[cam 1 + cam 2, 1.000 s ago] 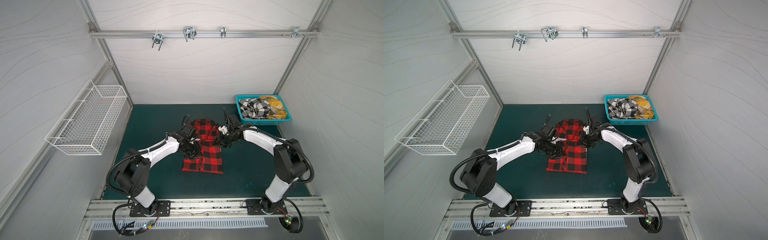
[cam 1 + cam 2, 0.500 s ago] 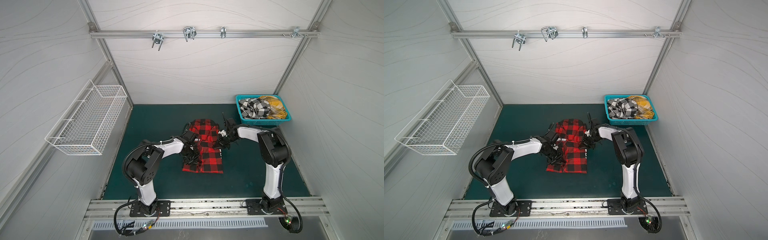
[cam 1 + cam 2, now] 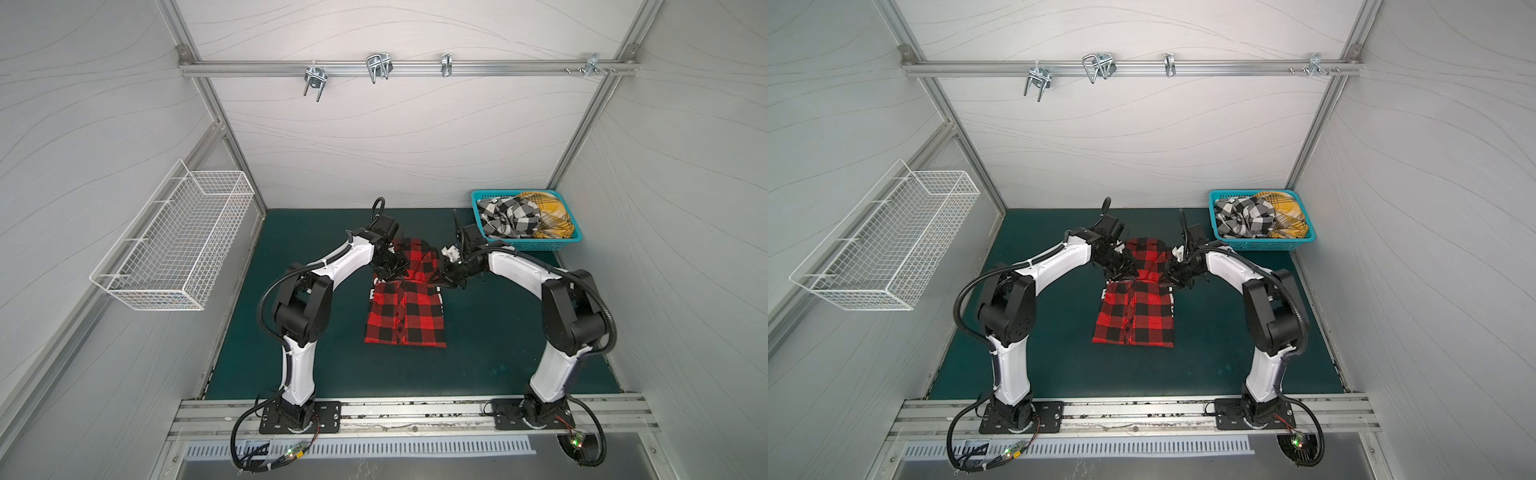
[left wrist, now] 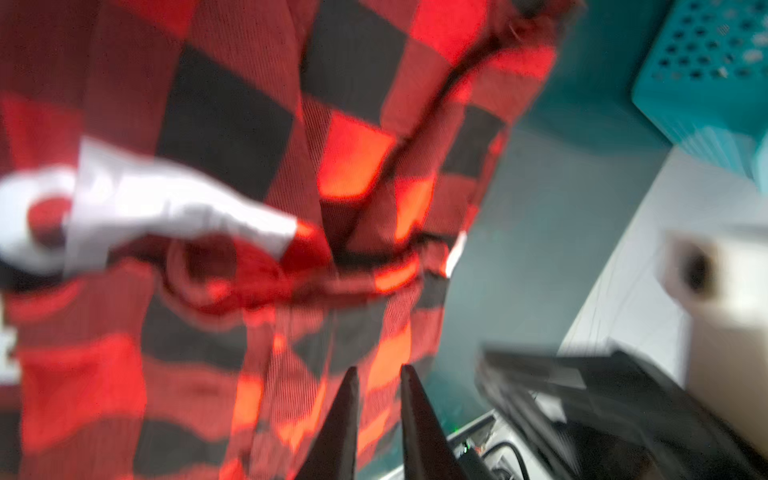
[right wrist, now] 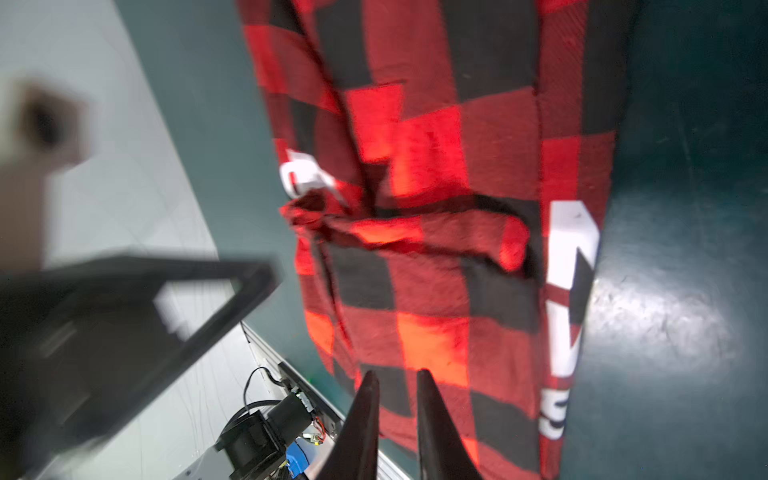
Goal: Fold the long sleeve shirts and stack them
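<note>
Top views | left gripper (image 3: 391, 273) shifted up red-and-black shirt (image 3: 405, 316) | right gripper (image 3: 445, 278) same | grips: cannot tell

Top views overlook everything from above; both wrist views closely face the shirt (image 4: 232, 104)

Tabletop (image 3: 498, 332), dark green mat, seen in both top views. Directly on it:
- One red-and-black buffalo plaid shirt (image 3: 405, 316), mid-surface; near half flat with the hem straight, far half lying on the mat, somewhat creased.
- One turquoise plastic basket (image 3: 536, 246), far right corner, well apart from the shirt.
</note>
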`<state>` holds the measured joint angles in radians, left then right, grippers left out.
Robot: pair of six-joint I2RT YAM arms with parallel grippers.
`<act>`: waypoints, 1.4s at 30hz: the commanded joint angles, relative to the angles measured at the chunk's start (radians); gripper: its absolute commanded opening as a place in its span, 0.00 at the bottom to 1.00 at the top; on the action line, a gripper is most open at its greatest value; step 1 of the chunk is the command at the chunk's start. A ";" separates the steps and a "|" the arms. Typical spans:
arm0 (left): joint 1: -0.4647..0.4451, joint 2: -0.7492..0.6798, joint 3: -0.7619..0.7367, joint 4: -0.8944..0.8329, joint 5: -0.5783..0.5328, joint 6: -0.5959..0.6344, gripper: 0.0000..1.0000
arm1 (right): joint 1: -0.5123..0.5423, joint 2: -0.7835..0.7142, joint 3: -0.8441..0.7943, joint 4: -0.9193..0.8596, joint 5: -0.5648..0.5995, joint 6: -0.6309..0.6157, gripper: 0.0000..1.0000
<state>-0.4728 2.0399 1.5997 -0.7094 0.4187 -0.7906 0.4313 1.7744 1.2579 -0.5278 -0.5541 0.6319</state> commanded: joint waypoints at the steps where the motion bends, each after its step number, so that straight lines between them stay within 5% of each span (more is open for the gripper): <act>1: 0.001 0.089 0.021 -0.060 -0.017 0.016 0.18 | 0.024 -0.038 -0.051 -0.015 -0.001 0.021 0.19; 14: 0.037 0.133 -0.117 0.052 -0.008 -0.012 0.16 | 0.104 0.031 -0.193 0.104 0.014 0.067 0.14; 23: 0.056 0.045 -0.102 0.028 0.013 -0.003 0.29 | 0.104 0.121 -0.135 0.073 0.030 0.033 0.11; 29: 0.039 -0.180 -0.163 0.009 0.013 -0.006 0.34 | 0.114 -0.015 -0.090 -0.020 0.061 0.026 0.13; 42: 0.042 -0.735 -0.663 -0.036 0.006 0.028 0.33 | 0.136 -0.351 -0.222 -0.187 0.121 -0.013 0.28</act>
<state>-0.4320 1.3891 0.9733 -0.7074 0.4370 -0.7696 0.5636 1.4628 1.0710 -0.6254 -0.4633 0.6460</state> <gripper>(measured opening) 0.335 0.273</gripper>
